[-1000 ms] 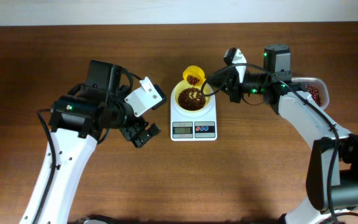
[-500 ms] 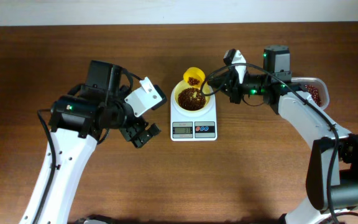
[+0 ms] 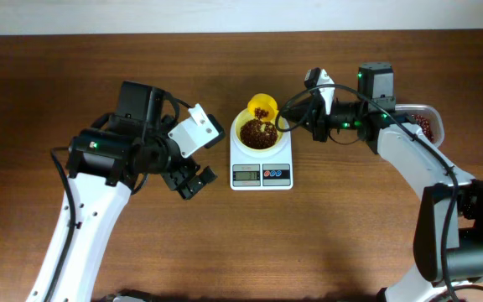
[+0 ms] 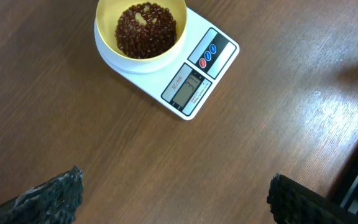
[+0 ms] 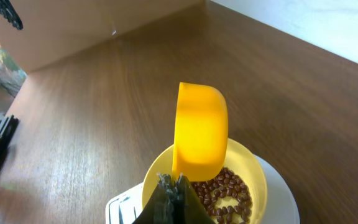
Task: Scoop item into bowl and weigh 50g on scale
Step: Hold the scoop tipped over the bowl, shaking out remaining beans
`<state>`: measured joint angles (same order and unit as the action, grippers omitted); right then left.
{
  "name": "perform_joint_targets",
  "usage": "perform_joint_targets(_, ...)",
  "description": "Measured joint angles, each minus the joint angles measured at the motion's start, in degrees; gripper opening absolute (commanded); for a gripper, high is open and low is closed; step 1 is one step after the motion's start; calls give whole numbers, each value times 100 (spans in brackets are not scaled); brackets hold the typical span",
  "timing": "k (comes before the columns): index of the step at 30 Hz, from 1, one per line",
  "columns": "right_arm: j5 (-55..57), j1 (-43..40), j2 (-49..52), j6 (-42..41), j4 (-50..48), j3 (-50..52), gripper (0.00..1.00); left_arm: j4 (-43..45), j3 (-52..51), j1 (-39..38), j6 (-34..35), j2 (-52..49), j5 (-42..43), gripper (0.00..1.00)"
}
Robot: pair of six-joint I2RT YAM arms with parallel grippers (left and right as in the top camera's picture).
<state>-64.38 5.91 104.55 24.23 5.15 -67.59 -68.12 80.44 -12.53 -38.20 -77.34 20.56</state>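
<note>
The white scale point(image 3: 262, 174) stands mid-table with the pale yellow bowl point(image 3: 239, 127) on its platform. Dark reddish-brown beans point(image 3: 258, 134) cover the bowl's bottom. My right gripper point(image 3: 290, 122) is shut on the handle of a bright yellow scoop point(image 3: 262, 105), which hangs over the bowl's far rim with a few beans in it. In the right wrist view the scoop point(image 5: 201, 134) is tilted above the bowl point(image 5: 257, 171), just past my gripper point(image 5: 174, 183). My left gripper point(image 3: 189, 178) stands open left of the scale, holding nothing. Its wrist view shows the bowl point(image 4: 107, 50), beans point(image 4: 145, 28) and scale point(image 4: 197, 78).
A clear plastic tub point(image 3: 427, 126) holding more beans sits at the far right, beside the right arm. Bare brown tabletop point(image 4: 166, 162) lies under the left gripper. A pale wall edge runs along the table's far side.
The right arm has eased slightly to the right with the scoop still over the bowl's far rim. The left arm has not moved.
</note>
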Motion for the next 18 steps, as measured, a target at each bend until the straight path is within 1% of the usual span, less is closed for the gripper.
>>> perform_joint_targets(2, -190, -11, 9, 46, -151, 4, 4, 2, 0, 0, 2, -2, 0, 99)
perform_joint_targets(4, -28, -39, 20, 74, 55, 0, 4, 0, 0, 0, 0, 0, 0, 99)
perform_joint_targets(8, -20, -81, 31, 107, 39, 0, 4, 0, 0, 0, 2, 0, 0, 99)
perform_joint_targets(12, -76, -81, 31, 164, -398, 4, 4, 0, 0, 0, 0, 0, 0, 99)
perform_joint_targets(16, -437, -85, 31, 776, -483, 4, 4, 0, 0, 0, 0, 0, 0, 99)
perform_joint_targets(18, -498, -85, 31, 881, -481, 4, 4, 0, 0, 0, 0, 0, 0, 99)
